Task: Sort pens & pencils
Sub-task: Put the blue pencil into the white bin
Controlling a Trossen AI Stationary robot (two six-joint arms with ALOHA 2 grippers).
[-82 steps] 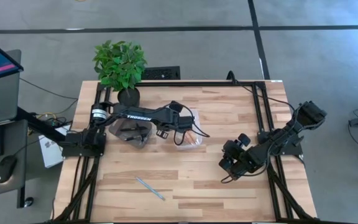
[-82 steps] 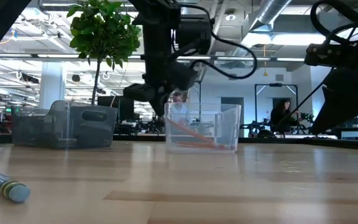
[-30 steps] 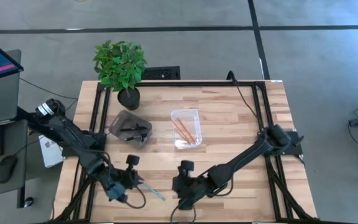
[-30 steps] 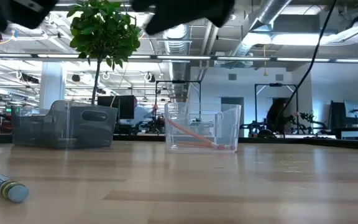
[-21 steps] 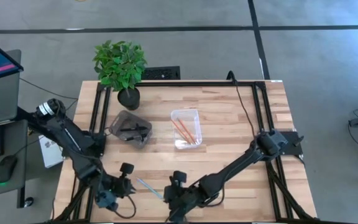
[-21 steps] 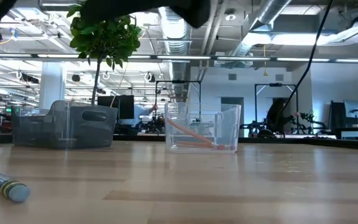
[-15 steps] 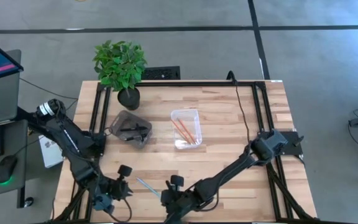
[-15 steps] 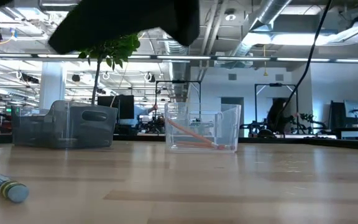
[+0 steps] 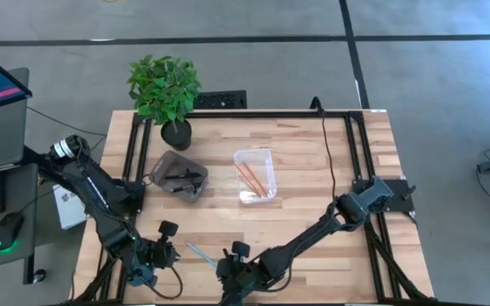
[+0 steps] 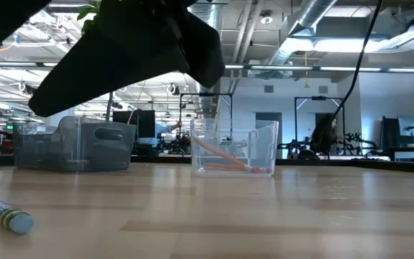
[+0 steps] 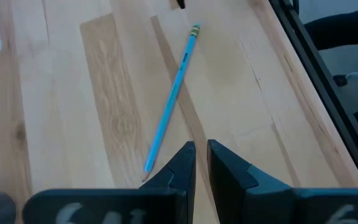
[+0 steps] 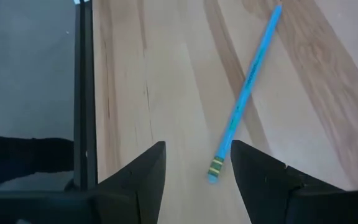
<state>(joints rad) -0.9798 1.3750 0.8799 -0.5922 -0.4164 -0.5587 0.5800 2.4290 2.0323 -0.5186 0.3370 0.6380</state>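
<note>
Pencil flat on table, ahead of right claw.

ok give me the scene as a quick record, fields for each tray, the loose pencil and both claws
grey tray: holds the black pens
clear tray: holds two orange pencils
blue pencil: loose on the table, near the front edge, outside both trays
left claw: nearly shut, empty, just short of the blue pencil's tip
right claw: open, empty, by the blue pencil's eraser end
plant: back left corner of the table
left to sort: the blue pencil
</note>
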